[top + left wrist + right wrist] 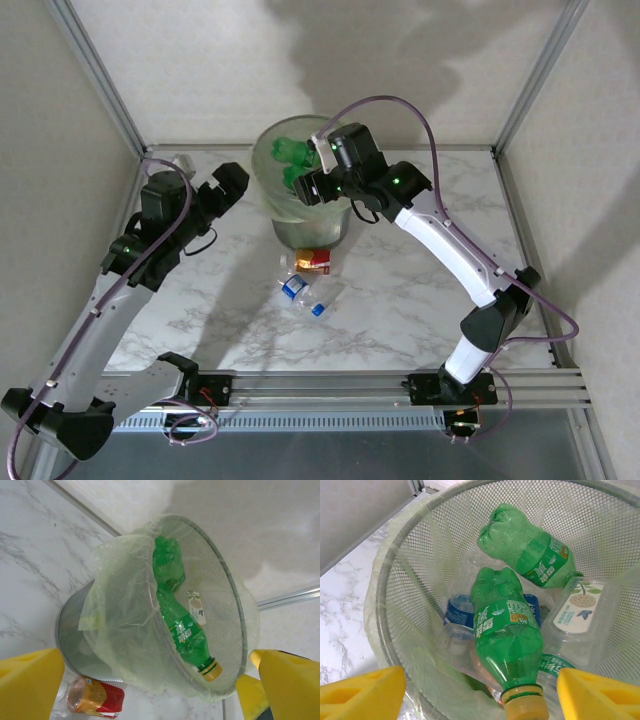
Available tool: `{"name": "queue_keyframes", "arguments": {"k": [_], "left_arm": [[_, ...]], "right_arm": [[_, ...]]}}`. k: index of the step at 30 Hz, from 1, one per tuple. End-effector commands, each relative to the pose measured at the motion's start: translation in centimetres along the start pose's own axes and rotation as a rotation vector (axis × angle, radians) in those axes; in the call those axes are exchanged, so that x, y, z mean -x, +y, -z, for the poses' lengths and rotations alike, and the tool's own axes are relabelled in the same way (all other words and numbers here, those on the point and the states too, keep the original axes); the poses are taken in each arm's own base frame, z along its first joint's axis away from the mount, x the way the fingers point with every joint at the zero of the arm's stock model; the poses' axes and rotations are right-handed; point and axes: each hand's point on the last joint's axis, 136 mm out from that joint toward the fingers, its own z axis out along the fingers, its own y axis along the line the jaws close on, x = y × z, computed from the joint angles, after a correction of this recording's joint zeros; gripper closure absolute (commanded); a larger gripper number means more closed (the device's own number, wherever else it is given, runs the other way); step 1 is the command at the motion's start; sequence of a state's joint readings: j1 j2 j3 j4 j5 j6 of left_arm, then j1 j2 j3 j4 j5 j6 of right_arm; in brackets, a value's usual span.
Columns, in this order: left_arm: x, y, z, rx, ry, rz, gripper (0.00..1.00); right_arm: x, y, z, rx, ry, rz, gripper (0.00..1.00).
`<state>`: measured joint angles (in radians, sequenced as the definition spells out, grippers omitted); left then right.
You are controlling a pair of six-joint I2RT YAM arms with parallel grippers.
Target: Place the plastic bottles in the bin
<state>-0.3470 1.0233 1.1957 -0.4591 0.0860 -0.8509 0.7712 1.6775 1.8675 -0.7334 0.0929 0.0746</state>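
**Gripper state.** The right gripper point(318, 182) hangs over the bin point(300, 232). In its wrist view the yellow fingers point(362, 692) are spread, one on each side of a green bottle point(507, 640), and neither pad appears to touch it. We judge that this bottle is no longer gripped. The left gripper point(160, 690) is spread wide with nothing between its fingers, and it faces the bin wall from the left.

**Location of bottles.** The green bottle lies inside the bin, yellow cap toward the camera, on top of a second green bottle point(530, 552), a blue-labelled clear bottle point(460, 615) and a white-labelled clear bottle point(580, 610). Two bottles are left on the marble table point(420, 290), just in front of the bin: a red-labelled bottle point(313, 260) and a clear bottle with a blue label point(294, 288) and a blue cap point(320, 308).

**Handling.** We judge these bottles to be empty, so they should be light, thin-walled and easy to crush. Their smooth round bodies are likely to roll or slip. We recommend gripping across the labelled mid-body with moderate closing force. Avoid the tapered neck and the cap.
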Motion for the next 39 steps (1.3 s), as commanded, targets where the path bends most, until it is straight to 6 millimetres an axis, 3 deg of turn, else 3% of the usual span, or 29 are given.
{"name": "queue_keyframes", "arguments": {"k": [1,5,12,18,23,26,29,32,35,39], "left_arm": [[0.2,-0.4,0.6,-0.032,-0.005,0.023,0.02],[-1.2,1.0,0.2,-0.004,0.036,0.031,0.05],[-7.1,7.5,-1.2,0.113,0.155,0.161,0.19],[-10.8,11.3,-1.1,0.198,0.204,0.23,0.21],[-14.5,13.1,-2.5,0.26,0.265,0.263,0.21],[-15.6,13.1,-3.5,0.273,0.292,0.278,0.2],[-14.9,13.4,-3.7,0.307,0.261,0.258,0.19],[-14.1,13.7,-3.6,0.334,0.234,0.239,0.19],[-14.1,14.0,-3.7,0.344,0.241,0.234,0.19],[-13.9,14.0,-3.7,0.346,0.243,0.226,0.19]], "right_arm": [[2.2,-0.1,2.3,-0.019,-0.085,-0.029,0.2],[2.6,-0.3,3.7,-0.021,-0.118,-0.087,0.21],[0.7,0.4,7.1,0.027,-0.157,-0.198,0.24],[-3.9,2.1,9.2,0.114,-0.07,-0.285,0.23],[-9.7,3.2,9.1,0.108,0.048,-0.307,0.22],[-14.1,4.3,7.8,0.101,0.15,-0.285,0.19],[-19.4,5.9,5.4,0.094,0.27,-0.247,0.2],[-22.8,7.7,3.2,0.106,0.344,-0.208,0.22],[-24.6,9.0,1.3,0.112,0.391,-0.181,0.26],[-25.0,9.6,-0.9,0.104,0.394,-0.155,0.24]]}}
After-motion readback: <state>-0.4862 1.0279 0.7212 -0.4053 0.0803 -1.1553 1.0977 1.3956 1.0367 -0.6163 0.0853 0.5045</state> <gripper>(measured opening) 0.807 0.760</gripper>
